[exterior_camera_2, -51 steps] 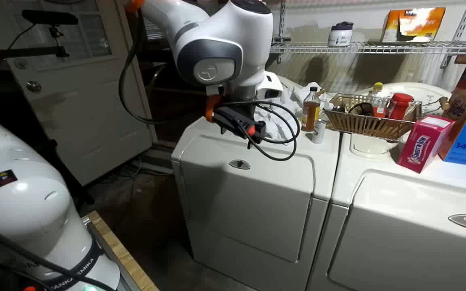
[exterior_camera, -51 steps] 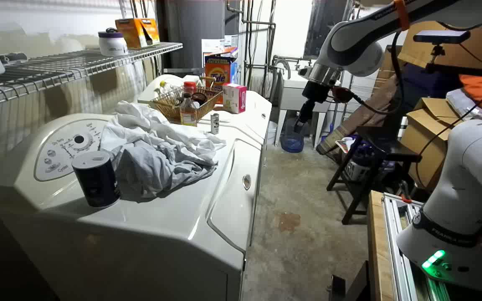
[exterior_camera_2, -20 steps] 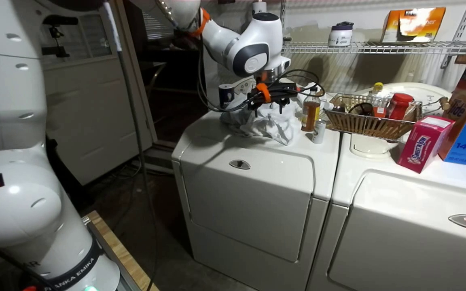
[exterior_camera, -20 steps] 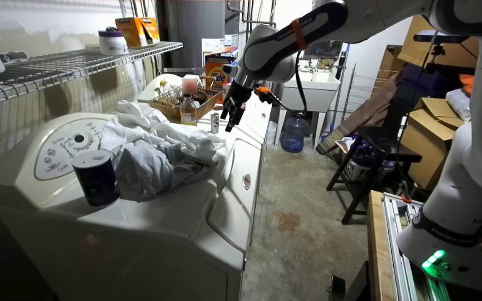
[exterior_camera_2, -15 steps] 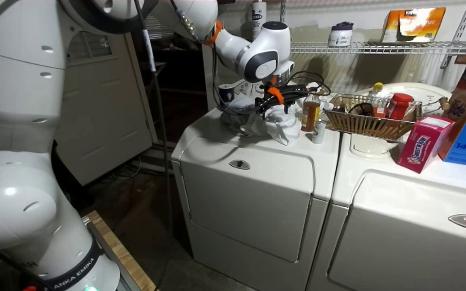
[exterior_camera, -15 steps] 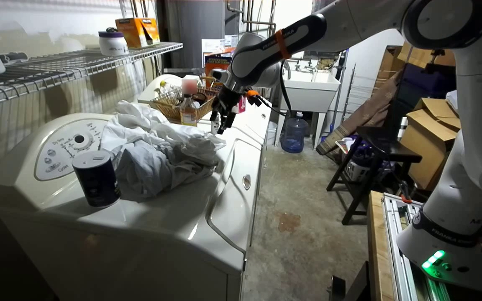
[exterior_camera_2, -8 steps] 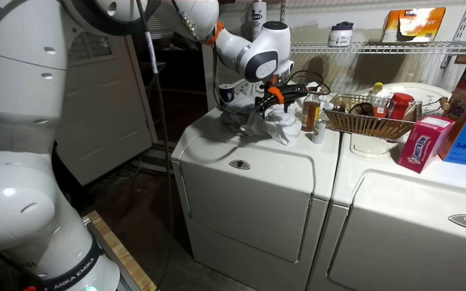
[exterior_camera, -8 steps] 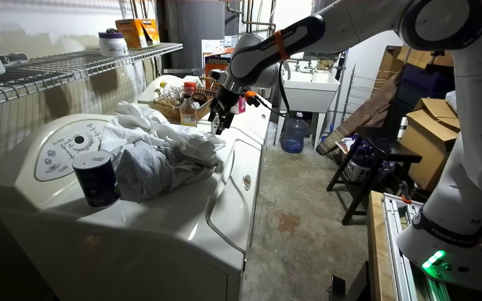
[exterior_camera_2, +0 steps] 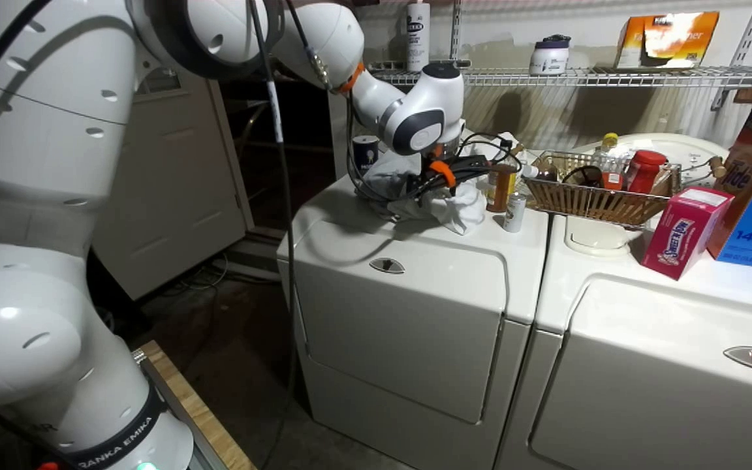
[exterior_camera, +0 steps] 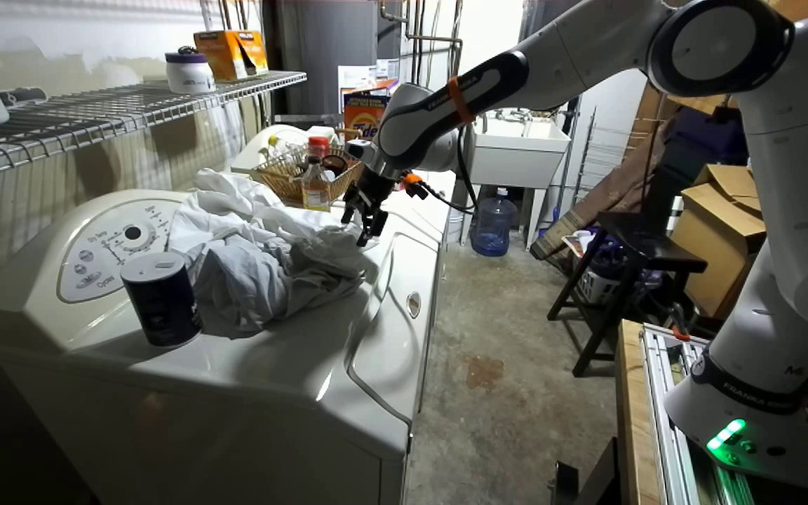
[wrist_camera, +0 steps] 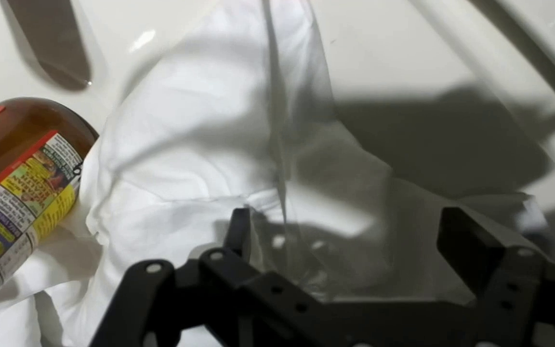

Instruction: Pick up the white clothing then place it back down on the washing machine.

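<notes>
The white clothing [exterior_camera: 250, 259] lies crumpled on top of the washing machine [exterior_camera: 285, 365]. It also shows in an exterior view [exterior_camera_2: 462, 205], partly hidden behind my gripper [exterior_camera_2: 435, 193], and fills the middle of the wrist view [wrist_camera: 200, 144]. In an exterior view my gripper [exterior_camera: 353, 231] points down at the clothing's edge near the machine's front. In the wrist view the fingers [wrist_camera: 345, 214] are wide apart, with folds of clothing below and between them. Nothing is gripped. I cannot tell whether the fingertips touch the cloth.
An amber bottle [wrist_camera: 22, 188] stands right beside the clothing, with a small can [exterior_camera_2: 514, 212] near it. A dark blue canister [exterior_camera: 162, 300] stands at the clothing's other side. A wicker basket [exterior_camera_2: 595, 202] and a pink box [exterior_camera_2: 688, 232] stand farther along. A wire shelf [exterior_camera: 130, 105] hangs above.
The arm has swung from in front of the washing machine to over it. In the last half second the gripper has come lower, closer to the clothing. The clothing has not visibly moved.
</notes>
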